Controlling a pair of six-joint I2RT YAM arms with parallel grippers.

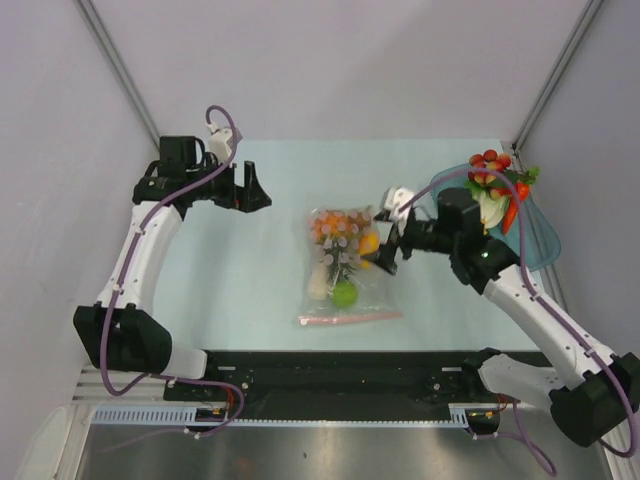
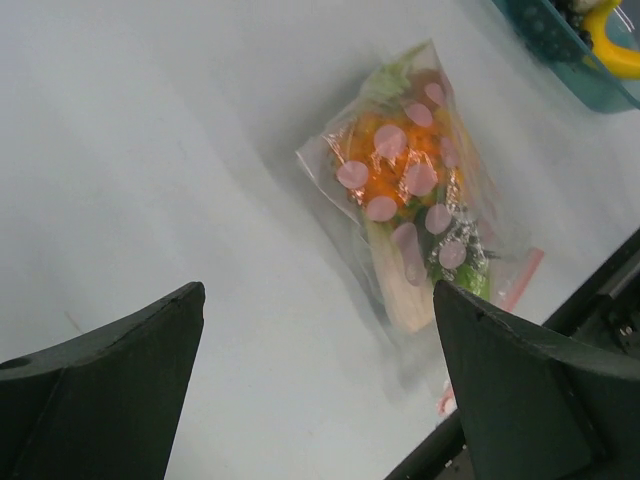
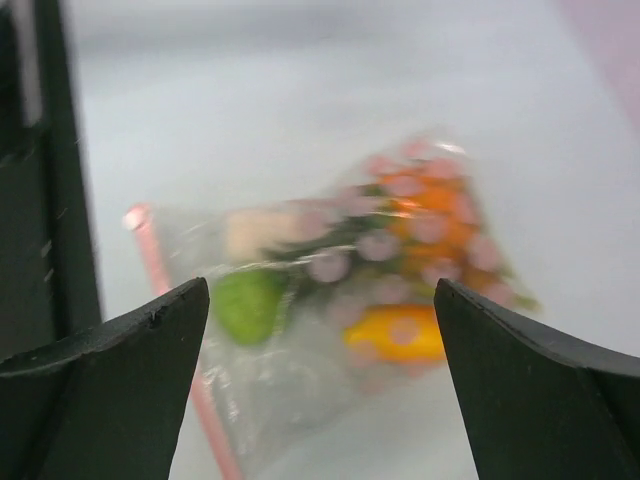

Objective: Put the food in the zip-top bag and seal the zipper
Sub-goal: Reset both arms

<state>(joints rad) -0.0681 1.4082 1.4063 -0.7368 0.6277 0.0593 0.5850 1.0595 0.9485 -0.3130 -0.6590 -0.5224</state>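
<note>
- Your bench [image 1: 230, 280] is pale, with grey walls on three sides.
- The bag [image 1: 345, 265] lies flat at mid-bench with its zipper [image 1: 350, 317] along the near edge. A green ball [image 1: 345, 293] and an orange [image 1: 369, 242] show inside.
- Your right end effector [image 1: 384, 243] hovers just beside the bag's right edge, jaws wide, gripping nothing.
- Your left end effector [image 1: 258, 188] is open, well apart to the left.
- Strawberries [image 1: 488, 160] and a carrot [image 1: 512, 213] sit in the teal bowl [image 1: 540, 245] at the right.
</note>
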